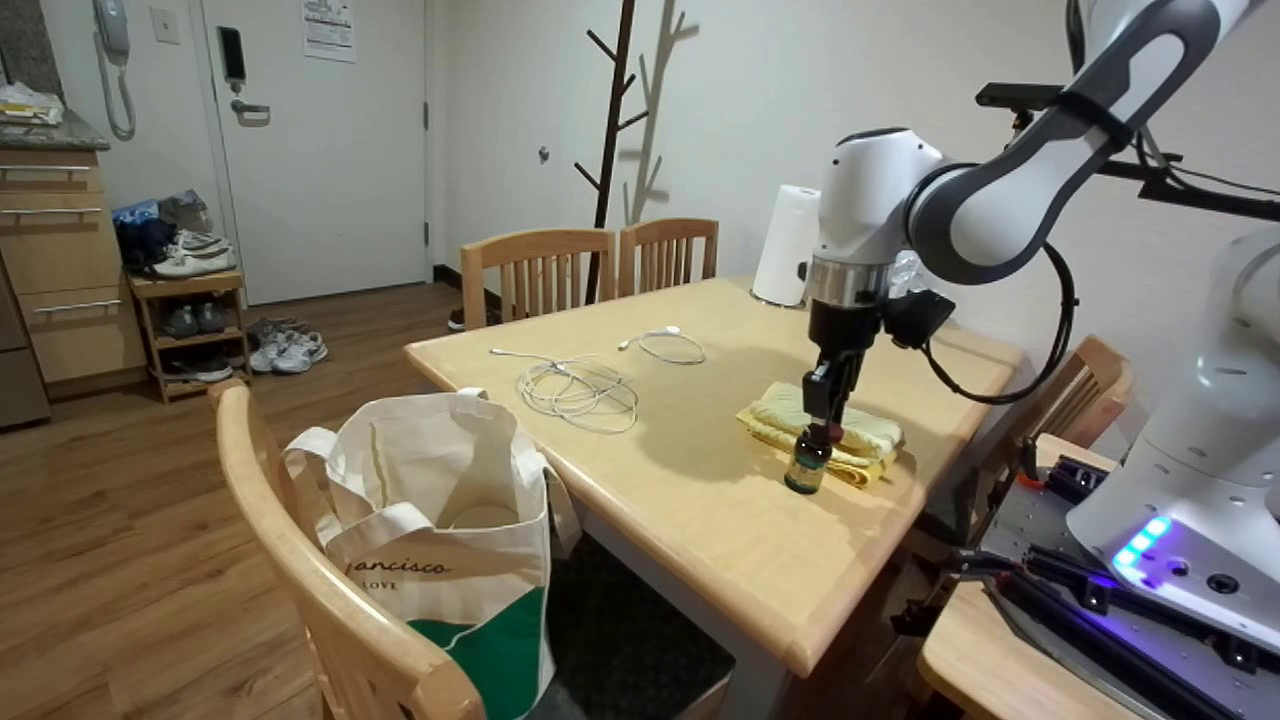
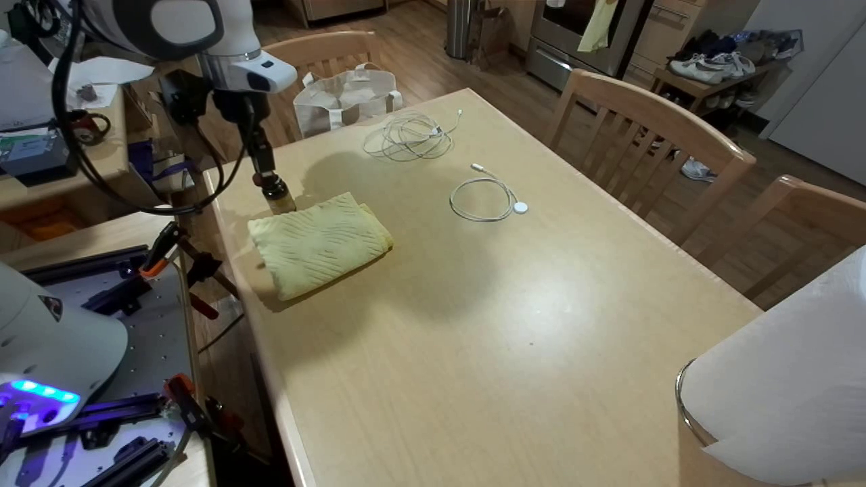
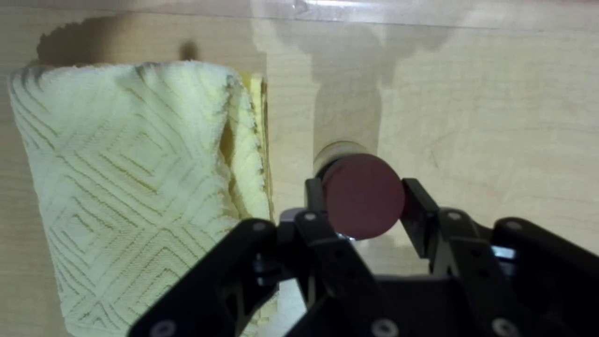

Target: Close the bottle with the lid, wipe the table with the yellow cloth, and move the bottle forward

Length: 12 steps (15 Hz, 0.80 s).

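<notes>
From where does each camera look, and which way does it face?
An exterior view: near the tote bag, facing across the table towards the coat rack; arm and base at right.
An exterior view: near the paper roll, facing back towards the tote bag; arm and base at left.
Wrist view: on the arm, facing down at the lid; gripper at bottom.
Both exterior views share the bottle and yellow cloth.

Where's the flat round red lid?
In the wrist view, the lid is right of centre in the black pincer, partly hiding the small dark bottle; the folded yellow cloth lies further left.
</notes>
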{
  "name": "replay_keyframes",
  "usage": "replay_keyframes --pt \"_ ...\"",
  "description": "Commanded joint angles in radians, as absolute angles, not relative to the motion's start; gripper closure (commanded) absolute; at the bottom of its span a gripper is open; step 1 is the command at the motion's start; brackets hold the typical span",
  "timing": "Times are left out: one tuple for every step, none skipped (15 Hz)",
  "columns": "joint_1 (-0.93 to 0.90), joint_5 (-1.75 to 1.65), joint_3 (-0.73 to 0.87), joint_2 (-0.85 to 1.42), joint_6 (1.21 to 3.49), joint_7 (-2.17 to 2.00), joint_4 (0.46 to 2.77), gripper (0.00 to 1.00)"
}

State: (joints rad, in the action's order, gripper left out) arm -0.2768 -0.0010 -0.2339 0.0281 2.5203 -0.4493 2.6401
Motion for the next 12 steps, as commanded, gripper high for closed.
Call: replay_keyframes --pt "-0.265 0.024 -0.236 -0.02 2.501 -0.409 2.67 0.81" --pt "-0.265 0.021 -0.236 -0.019 2.499 -0.408 2.668 0.81" --pt "-0.265 0.02 -0.236 -0.018 2.5 -0.404 2.666 0.81" --pt "-0.265 0.011 -0.235 -0.018 2.503 -0.404 2.665 0.81" --pt "-0.264 0.007 -0.235 -0.02 2.505 -0.403 2.665 0.81" --pt "-0.264 0.009 -0.234 -0.02 2.504 -0.398 2.662 0.81" --pt "-0.264 0.01 -0.234 -0.018 2.503 -0.391 2.658 0.81" --pt "-0.264 0.01 -0.234 -0.015 2.504 -0.387 2.655 0.81" --pt "-0.263 0.01 -0.233 -0.011 2.503 -0.384 2.652 0.81" --pt "-0.263 0.011 -0.233 -0.009 2.505 -0.375 2.651 0.81" --pt "-0.263 0.012 -0.233 -0.004 2.507 -0.367 2.648 0.81" --pt "-0.262 0.01 -0.233 -0.001 2.51 -0.361 2.647 0.81"
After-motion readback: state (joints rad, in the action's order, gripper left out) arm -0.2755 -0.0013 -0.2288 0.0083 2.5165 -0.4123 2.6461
